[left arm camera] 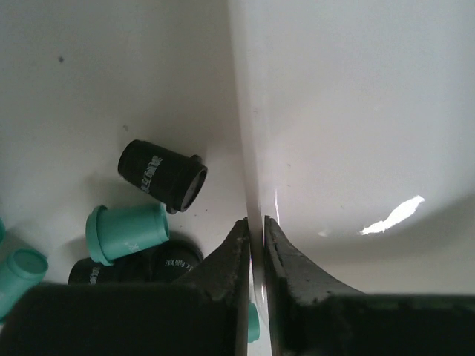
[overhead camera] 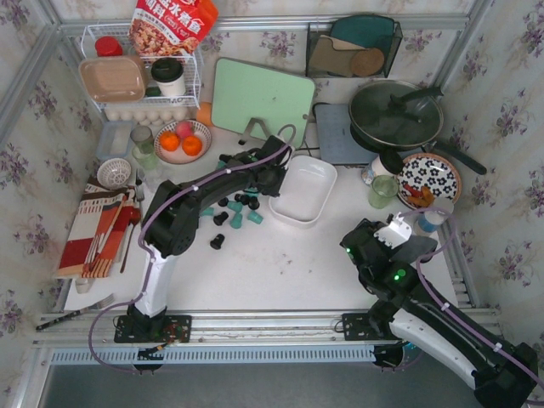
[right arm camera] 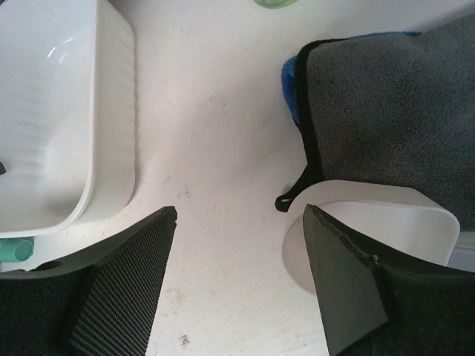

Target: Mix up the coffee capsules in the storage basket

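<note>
While the left arm reaches forward from its base, elbow bent high and forearm angled across to the right, I see the left tool [left arm camera: 255, 222] pinched tight on the thin left wall of the storage basket [overhead camera: 308, 194], one finger inside and one outside the rim. The right arm sits folded low at the near right, and the right tool [right arm camera: 239, 211] hangs with its jaws wide apart and nothing between them, above bare surface [overhead camera: 280, 263] between the basket's corner and a grey cloth [right arm camera: 393, 111]. The coffee capsules [overhead camera: 237, 221], teal and black, lie tipped over and scattered on the surface just left of the basket, outside it; the wrist view shows a black one [left arm camera: 163, 176] and a teal one [left arm camera: 126, 232] on their sides near the wall. Further back stand a white wire rack [overhead camera: 191, 81], a pale green board [overhead camera: 259, 95], a dark pan [overhead camera: 395, 115] and a bowl of oranges [overhead camera: 182, 141]. Floral wallpaper [overhead camera: 510, 119] closes the space on three sides.
</note>
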Action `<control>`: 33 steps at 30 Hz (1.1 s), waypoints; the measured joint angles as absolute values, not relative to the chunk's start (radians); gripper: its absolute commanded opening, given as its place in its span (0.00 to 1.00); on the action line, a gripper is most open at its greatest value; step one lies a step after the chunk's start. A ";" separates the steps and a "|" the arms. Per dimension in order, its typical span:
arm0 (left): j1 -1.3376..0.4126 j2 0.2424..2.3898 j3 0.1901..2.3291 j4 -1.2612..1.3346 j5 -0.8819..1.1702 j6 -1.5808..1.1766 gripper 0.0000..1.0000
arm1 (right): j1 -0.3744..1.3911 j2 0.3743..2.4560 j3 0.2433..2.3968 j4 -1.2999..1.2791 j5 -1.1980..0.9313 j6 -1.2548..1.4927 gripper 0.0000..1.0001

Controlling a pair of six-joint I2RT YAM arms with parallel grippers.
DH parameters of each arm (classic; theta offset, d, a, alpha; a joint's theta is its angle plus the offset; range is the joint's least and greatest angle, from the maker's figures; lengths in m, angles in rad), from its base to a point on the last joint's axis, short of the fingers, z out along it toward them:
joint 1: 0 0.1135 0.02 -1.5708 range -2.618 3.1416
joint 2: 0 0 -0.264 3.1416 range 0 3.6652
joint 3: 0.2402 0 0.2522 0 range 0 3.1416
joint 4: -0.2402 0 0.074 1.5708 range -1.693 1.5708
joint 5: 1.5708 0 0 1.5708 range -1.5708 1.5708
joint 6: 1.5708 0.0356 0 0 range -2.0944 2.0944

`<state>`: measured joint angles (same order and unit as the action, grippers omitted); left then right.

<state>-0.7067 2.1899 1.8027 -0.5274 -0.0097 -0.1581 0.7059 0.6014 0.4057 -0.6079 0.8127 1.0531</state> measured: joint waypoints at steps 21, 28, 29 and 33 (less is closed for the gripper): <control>-0.780 2.114 1.708 -0.567 -0.262 -0.964 0.00 | 0.706 0.563 0.479 -0.658 0.817 1.015 0.76; -0.797 2.185 1.794 -0.644 -0.307 -1.172 0.01 | 0.706 0.563 0.502 -0.663 0.813 1.013 0.77; -0.802 2.190 1.803 -0.655 -0.317 -1.190 0.01 | 0.706 0.562 0.504 -0.663 0.813 1.010 0.77; -0.823 2.214 1.856 -0.711 -0.356 -1.256 0.06 | 0.706 0.562 0.507 -0.664 0.813 0.995 0.78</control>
